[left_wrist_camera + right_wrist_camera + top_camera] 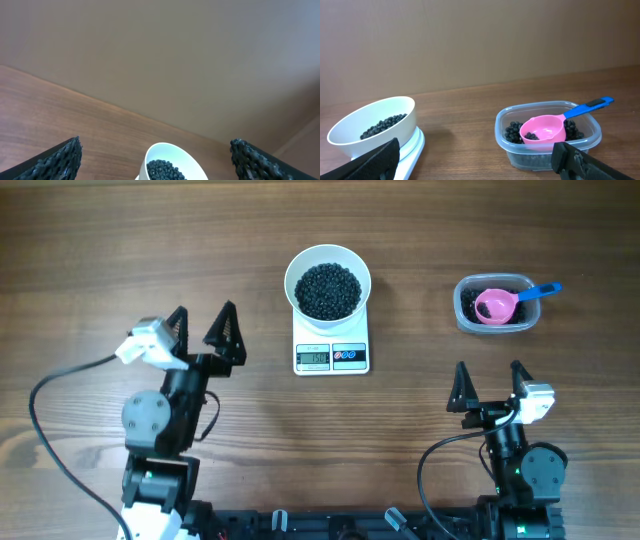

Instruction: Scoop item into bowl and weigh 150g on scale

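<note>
Left claw (204,310) and right claw (488,367), both fully spread and empty, flank the small white digital scale (331,346). On it sits the round white bowl (328,252) holding tiny black beads (328,290). Risk: an arm brushing the overhanging bowl could tip it or upset the reading.

Reads as brown wood grain across the table (100,240), matt with a soft sheen. Looks smooth and faintly glossy on the white bowl (375,120), plastic or ceramic unclear. Shines lightly on the small black beads (328,290). Appears as smooth white plastic on the scale (331,340), clear plastic on the tub (547,152), glossy pink plastic on the scoop (543,132). Shows rough, knobbly black on the fingers (57,160)
</note>
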### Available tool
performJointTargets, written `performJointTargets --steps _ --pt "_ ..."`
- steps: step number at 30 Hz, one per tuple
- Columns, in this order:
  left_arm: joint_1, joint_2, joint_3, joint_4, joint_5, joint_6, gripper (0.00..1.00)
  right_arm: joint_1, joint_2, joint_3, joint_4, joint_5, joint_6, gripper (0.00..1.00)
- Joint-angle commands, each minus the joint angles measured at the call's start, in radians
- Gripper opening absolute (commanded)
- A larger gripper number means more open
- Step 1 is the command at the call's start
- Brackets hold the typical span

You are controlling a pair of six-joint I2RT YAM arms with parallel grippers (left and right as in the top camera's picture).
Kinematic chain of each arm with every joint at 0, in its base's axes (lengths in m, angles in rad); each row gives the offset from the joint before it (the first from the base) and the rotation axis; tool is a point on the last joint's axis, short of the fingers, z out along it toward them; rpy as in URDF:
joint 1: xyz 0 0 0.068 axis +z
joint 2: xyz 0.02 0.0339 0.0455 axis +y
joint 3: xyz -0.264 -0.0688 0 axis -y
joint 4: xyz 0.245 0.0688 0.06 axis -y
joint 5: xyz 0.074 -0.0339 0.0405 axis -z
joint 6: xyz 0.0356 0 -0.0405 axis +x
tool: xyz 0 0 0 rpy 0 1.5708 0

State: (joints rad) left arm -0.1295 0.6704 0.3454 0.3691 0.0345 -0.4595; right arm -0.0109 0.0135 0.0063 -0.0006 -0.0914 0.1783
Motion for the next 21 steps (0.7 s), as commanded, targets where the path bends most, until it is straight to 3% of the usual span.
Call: performJointTargets --steps 1,10,21 --pt "0.003 -0.089 -0.079 0.003 -0.037 -0.024 1.0 0.005 -0.01 -0.001 0.003 0.017 0.008 1.0" --pt "0.003 -0.378 -0.233 0.017 -0.056 -0.024 1.0 0.005 -0.01 -0.001 0.003 0.017 0.007 1.0" --pt "0.003 -0.61 -0.34 0.013 -0.062 -0.028 1.0 0.005 -0.01 -0.001 0.003 0.017 0.007 1.0"
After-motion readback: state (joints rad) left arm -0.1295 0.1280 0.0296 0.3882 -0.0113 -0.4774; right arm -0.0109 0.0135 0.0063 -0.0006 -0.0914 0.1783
